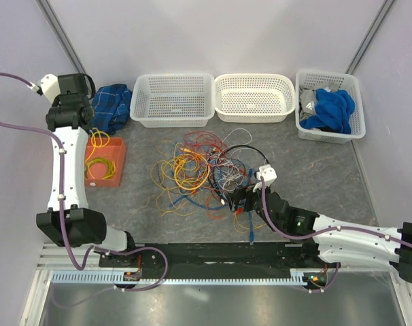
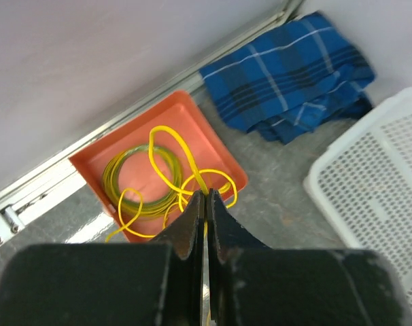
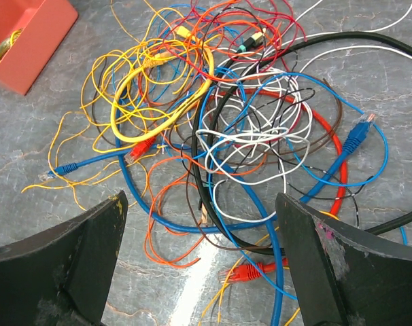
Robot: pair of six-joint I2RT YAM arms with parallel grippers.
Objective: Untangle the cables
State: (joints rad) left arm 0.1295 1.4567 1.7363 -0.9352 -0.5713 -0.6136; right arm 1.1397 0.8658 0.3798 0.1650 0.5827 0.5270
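The cables [image 1: 199, 170] lie in a tangled heap of yellow, orange, red, blue, white and black wires mid-table, filling the right wrist view [image 3: 247, 122]. My right gripper [image 3: 199, 200] hovers open over the heap's near edge [image 1: 243, 200]; blue, orange and black strands lie on the table below its gap. My left gripper [image 2: 206, 197] is shut on a yellow cable [image 2: 175, 146] that trails down into the orange tray [image 2: 216, 146], where a yellow-green coil [image 2: 134, 176] lies. In the top view the left gripper [image 1: 90, 132] hangs over the tray [image 1: 117, 153] at the left.
Three white baskets stand along the back: one empty [image 1: 172, 98], another empty [image 1: 253, 95], and one holding blue cloth [image 1: 328, 105]. A blue plaid cloth [image 1: 114, 109] lies behind the tray, between it and the nearest basket [image 2: 376, 176]. Walls close in left and right.
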